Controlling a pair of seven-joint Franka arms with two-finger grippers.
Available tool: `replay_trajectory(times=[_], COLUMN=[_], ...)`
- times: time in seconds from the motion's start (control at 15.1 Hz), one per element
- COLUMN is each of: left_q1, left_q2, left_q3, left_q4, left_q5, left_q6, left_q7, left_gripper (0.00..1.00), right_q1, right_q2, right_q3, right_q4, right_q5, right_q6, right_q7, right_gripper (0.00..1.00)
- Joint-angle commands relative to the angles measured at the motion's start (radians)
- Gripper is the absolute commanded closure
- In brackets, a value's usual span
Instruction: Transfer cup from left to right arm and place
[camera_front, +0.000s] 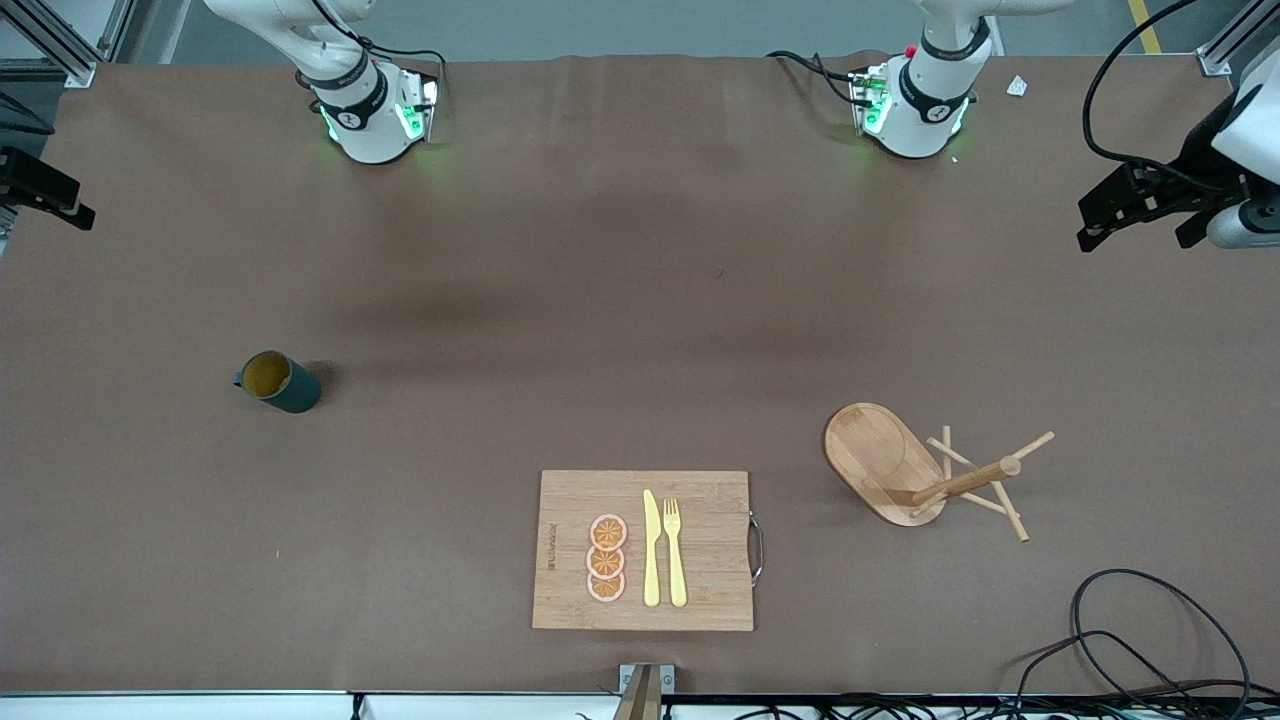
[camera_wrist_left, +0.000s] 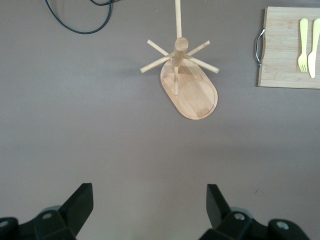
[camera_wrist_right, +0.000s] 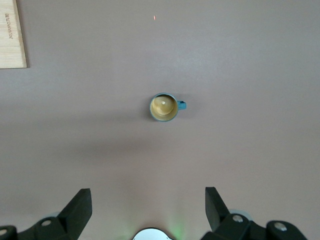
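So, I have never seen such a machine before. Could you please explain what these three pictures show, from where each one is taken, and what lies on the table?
Two robot arms stand at a brown table. The big picture looks down from a high camera facing them. The other two come from cameras on each arm's wrist, looking down past its own fingers. The left gripper and the right gripper are both open and hold nothing.

On the table stand a small dark green cup, upright, toward the right arm's end, and a wooden mug rack toward the left arm's end. Between them, nearer the front camera, lies a cutting board with a yellow knife, a yellow fork and orange slices.
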Motion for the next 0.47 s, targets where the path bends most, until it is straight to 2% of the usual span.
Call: replay_trajectory(times=[0.0,0.4], left_q1=[0.003,0.003], left_q2=[-0.018,-0.016], left_q3=[0.004,0.005], left_q4=[-0.008,-0.009], left_q5=[-0.01,-0.01], left_q6=[0.0,0.0], left_q7=[0.019,0.019], left_gripper=[0.0,0.0], right_q1=[-0.001,-0.001], right_q2=[-0.051,-0.049], right_q3=[0.003,0.003], right_q4=[-0.063,-0.061], right_q5=[-0.001,0.0], right_q6=[0.015,0.022], right_q7=[0.008,0.006], right_gripper=[0.0,0.0])
